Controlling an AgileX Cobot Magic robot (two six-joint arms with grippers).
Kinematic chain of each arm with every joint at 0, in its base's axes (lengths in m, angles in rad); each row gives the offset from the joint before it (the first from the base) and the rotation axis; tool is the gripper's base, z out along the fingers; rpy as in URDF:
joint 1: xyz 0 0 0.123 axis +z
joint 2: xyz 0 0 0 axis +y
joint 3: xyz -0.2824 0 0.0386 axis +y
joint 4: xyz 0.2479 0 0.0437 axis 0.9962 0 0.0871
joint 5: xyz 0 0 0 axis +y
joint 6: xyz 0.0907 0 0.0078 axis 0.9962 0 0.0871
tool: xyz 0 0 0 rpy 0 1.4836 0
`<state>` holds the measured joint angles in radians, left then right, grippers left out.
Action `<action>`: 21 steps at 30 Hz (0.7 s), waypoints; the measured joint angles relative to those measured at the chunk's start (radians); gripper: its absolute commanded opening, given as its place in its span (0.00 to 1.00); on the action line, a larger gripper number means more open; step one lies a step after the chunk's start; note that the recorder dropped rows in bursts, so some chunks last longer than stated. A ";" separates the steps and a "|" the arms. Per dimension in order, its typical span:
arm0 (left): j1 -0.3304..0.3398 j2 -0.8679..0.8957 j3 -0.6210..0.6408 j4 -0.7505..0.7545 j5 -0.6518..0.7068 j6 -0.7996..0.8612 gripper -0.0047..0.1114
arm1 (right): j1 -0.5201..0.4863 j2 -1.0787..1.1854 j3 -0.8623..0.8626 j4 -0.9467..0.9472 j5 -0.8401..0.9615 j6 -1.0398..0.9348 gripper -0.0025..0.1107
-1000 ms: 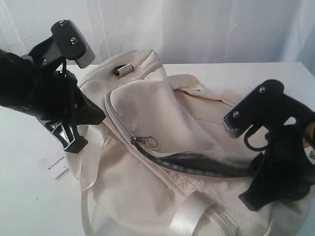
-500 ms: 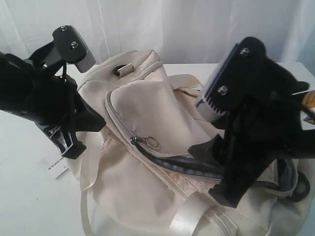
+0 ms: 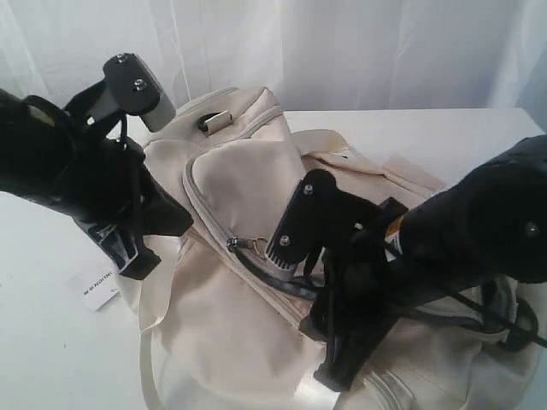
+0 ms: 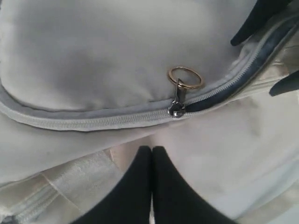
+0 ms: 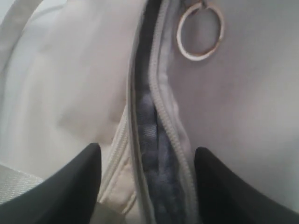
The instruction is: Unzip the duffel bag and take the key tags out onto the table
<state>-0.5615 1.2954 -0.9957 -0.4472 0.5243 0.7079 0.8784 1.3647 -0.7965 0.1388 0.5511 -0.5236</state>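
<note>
A cream-white duffel (image 3: 239, 188) lies across the middle of a white table (image 3: 453, 137), its grey zipper partly undone. The slider (image 4: 176, 110), with a small metal ring (image 4: 185, 78) hanging from it, sits partway along the track. On one side of it the teeth are closed, and that stretch curves up around a bulging top panel. On the other side the two rows part into a narrow slit that shows dark grey lining (image 5: 150, 154). Nothing inside the slit can be made out. A satin strap (image 3: 147, 359) trails off the bag's near left corner, and a fabric tab (image 3: 218, 118) sits on the end farthest from the camera.

The right gripper (image 5: 149, 186) is low over the opening. Its two black fingers (image 5: 88, 182) are spread wide, one on each side of the slit, with only the zipper line between them; the ring lies just beyond. In the exterior view the right arm (image 3: 479, 231) reaches in from the right and hides much of the bag's right half, along with most of the open stretch of zipper.

The left gripper (image 4: 152, 154) hovers just short of the slider over pale fabric, fingertips pressed together and empty; whether they touch the cloth cannot be told. The left arm (image 3: 51, 162) stands at the bag's left end. A white paper label (image 3: 96, 289) with printed text lies on the table beside that end, near the strap. White curtains (image 3: 359, 43) close off the background.
</note>
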 measured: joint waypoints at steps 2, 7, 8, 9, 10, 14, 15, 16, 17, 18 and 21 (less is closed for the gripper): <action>0.000 0.028 0.000 -0.043 0.000 0.040 0.04 | 0.000 0.027 0.000 0.018 0.011 0.009 0.50; 0.000 0.069 0.000 -0.220 -0.007 0.236 0.17 | 0.000 0.043 -0.002 0.112 0.018 0.070 0.55; 0.000 0.074 0.000 -0.262 -0.009 0.287 0.21 | 0.000 0.043 -0.005 0.134 0.027 0.081 0.58; 0.000 0.074 0.000 -0.304 -0.010 0.337 0.24 | 0.000 0.039 -0.011 0.160 0.049 0.092 0.60; 0.000 0.075 0.000 -0.336 -0.010 0.373 0.28 | 0.000 0.033 -0.019 0.175 0.067 0.099 0.61; 0.000 0.075 0.000 -0.432 -0.012 0.485 0.36 | 0.000 -0.029 -0.062 0.199 0.186 0.125 0.62; 0.000 0.075 0.000 -0.445 -0.014 0.489 0.36 | 0.000 -0.057 -0.076 0.197 0.219 0.137 0.62; 0.000 0.078 0.000 -0.452 -0.017 0.486 0.36 | 0.000 -0.077 -0.083 0.187 0.236 0.155 0.62; 0.000 0.082 0.000 -0.454 -0.018 0.478 0.36 | 0.000 -0.099 -0.092 0.168 0.248 0.176 0.62; 0.000 0.089 -0.005 -0.454 -0.016 0.472 0.36 | 0.000 -0.132 -0.097 0.123 0.260 0.221 0.61; 0.000 0.126 -0.045 -0.456 -0.001 0.450 0.37 | 0.000 -0.204 -0.105 -0.061 0.268 0.384 0.61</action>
<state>-0.5615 1.4215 -1.0407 -0.9032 0.5236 1.1579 0.8784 1.1607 -0.9015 0.0781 0.8195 -0.1397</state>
